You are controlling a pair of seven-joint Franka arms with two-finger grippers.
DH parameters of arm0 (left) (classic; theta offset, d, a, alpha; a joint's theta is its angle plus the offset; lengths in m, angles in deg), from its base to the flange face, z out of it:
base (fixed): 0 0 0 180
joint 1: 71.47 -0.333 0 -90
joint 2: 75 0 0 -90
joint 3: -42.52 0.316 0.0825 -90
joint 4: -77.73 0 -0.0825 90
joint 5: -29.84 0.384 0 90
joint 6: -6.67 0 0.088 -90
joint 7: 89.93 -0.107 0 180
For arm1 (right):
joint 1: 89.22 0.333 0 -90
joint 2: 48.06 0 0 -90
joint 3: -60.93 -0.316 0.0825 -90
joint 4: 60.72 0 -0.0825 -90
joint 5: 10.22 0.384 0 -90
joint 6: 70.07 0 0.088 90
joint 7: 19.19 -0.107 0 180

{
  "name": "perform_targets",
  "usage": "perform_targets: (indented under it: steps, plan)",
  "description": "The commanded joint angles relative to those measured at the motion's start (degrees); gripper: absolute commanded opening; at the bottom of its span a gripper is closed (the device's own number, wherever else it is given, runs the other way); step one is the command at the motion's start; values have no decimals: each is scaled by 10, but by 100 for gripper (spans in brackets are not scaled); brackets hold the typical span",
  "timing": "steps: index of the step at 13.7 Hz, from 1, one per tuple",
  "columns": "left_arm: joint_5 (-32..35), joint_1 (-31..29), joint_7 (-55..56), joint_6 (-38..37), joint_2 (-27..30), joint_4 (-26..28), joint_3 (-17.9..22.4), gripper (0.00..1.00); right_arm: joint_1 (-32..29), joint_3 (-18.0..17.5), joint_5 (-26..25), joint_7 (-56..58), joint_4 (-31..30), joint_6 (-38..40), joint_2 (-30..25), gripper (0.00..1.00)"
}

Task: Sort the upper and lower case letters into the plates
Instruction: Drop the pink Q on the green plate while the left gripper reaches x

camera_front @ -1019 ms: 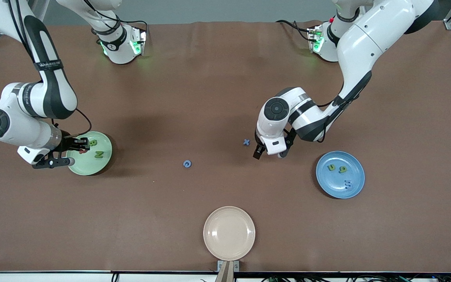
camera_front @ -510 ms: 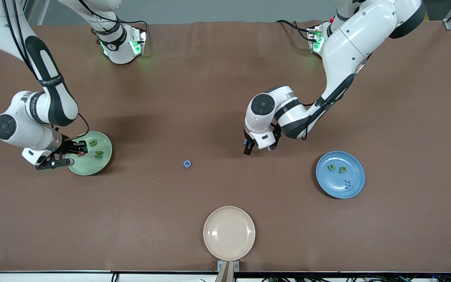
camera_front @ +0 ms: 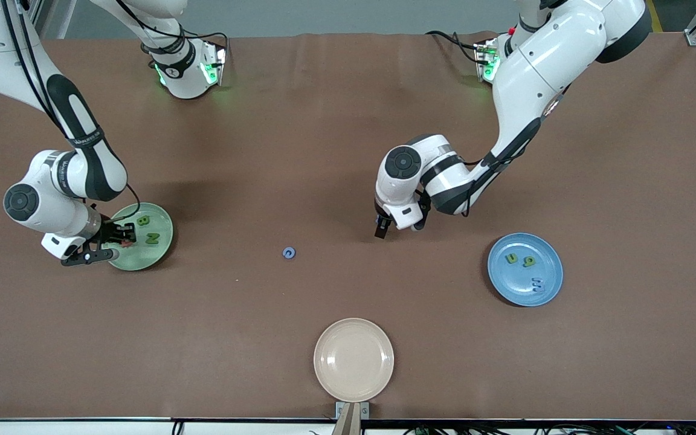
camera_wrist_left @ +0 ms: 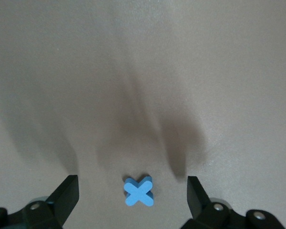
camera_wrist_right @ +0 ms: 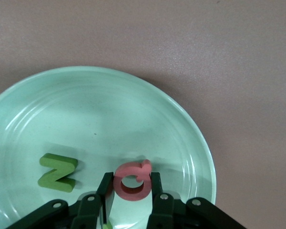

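Blue x lies centred between the left claw prongs, spread wide; right claw clamps red Q over green plate

Red Q on pale green plate (green N); x seemingly blue.

Bare table surrounds the blue x between spread fingers.
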Motion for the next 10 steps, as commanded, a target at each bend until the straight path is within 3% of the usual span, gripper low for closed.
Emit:
perform_targets:
  steps: [1, 2, 3, 4, 5, 8, 10]
  plan:
    - [0, 13, 10, 7, -2, -5, 7, 100, -15, -13, -9, 4, -2, -6, 4, 17]
    - [0, 17, 10, 7, -2, -5, 10, 99, -15, -13, -9, 4, -2, -3, 3, 21]
    - [0, 21, 10, 7, -2, -5, 13, 98, -14, -13, -8, 4, -2, 2, 2, 36]
    - [-1, 28, 10, 8, -2, -5, 18, 94, -14, -13, -8, 1, -1, 9, 1, 81]
    - [0, 35, 10, 8, -2, -5, 25, 91, -12, -13, -8, 2, 0, 17, -7, 100]
    - [0, 38, 10, 9, -2, -6, 30, 74, 5, -17, -7, -19, 9, 78, -45, 100]
    - [0, 38, 9, 9, -3, -7, 30, 57, 42, -17, -6, -89, 24, 130, -67, 100]
